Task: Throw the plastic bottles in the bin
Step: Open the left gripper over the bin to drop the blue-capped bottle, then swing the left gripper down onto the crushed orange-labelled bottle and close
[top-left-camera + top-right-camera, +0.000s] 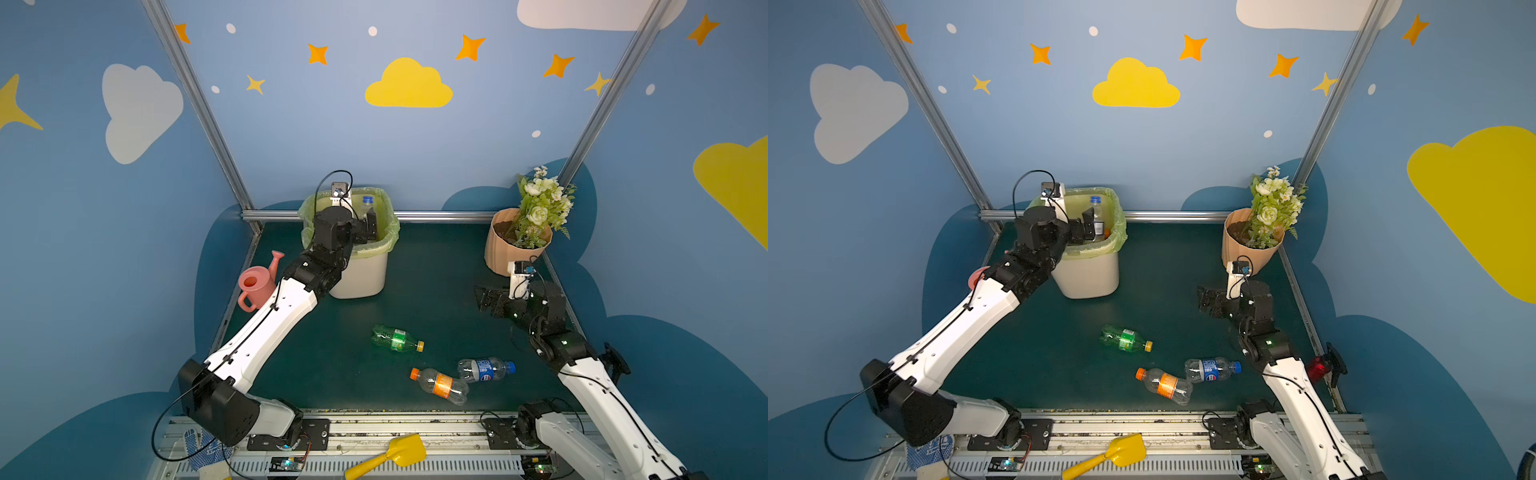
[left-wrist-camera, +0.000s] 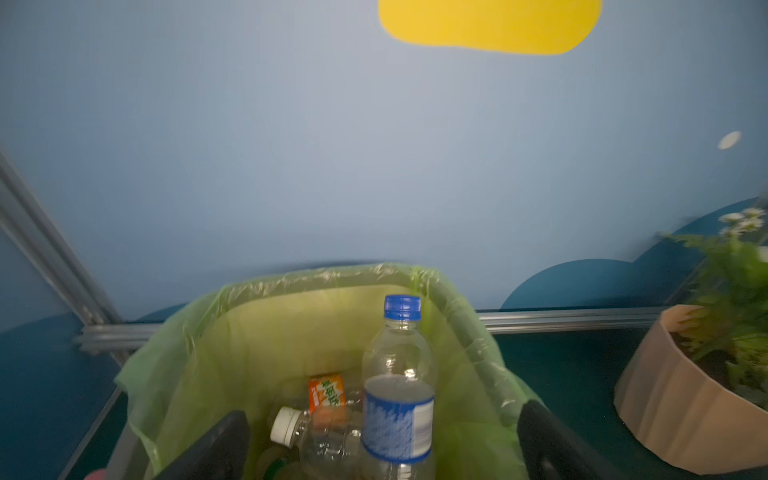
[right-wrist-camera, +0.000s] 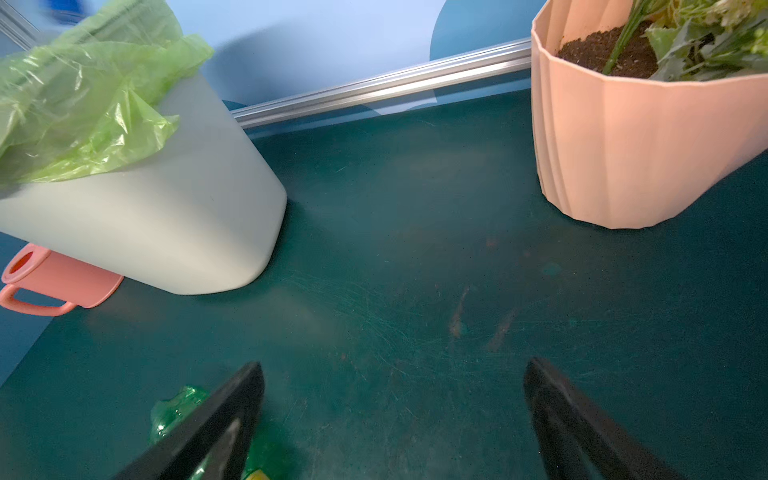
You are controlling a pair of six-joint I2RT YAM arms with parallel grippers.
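Observation:
The white bin (image 1: 361,278) (image 1: 1088,278) with its yellow-green liner (image 2: 316,276) stands at the back. My left gripper (image 1: 368,226) (image 1: 1086,228) (image 2: 384,440) hovers over its mouth, open. A clear blue-capped bottle (image 2: 397,386) (image 1: 367,202) stands upright between the wide jaws, touching neither. Below it lie a white-capped bottle (image 2: 299,432) and an orange-labelled one (image 2: 327,390). On the mat lie a green bottle (image 1: 395,338) (image 3: 178,409), an orange-labelled bottle (image 1: 440,384) and a blue-labelled bottle (image 1: 484,369). My right gripper (image 1: 484,301) (image 3: 394,365) is open and empty above the mat.
A pink watering can (image 1: 257,282) (image 3: 58,282) stands left of the bin. A ribbed peach flowerpot (image 1: 515,249) (image 3: 623,145) with flowers fills the back right corner. A yellow shovel (image 1: 390,455) and a dotted glove (image 1: 203,449) lie on the front rail.

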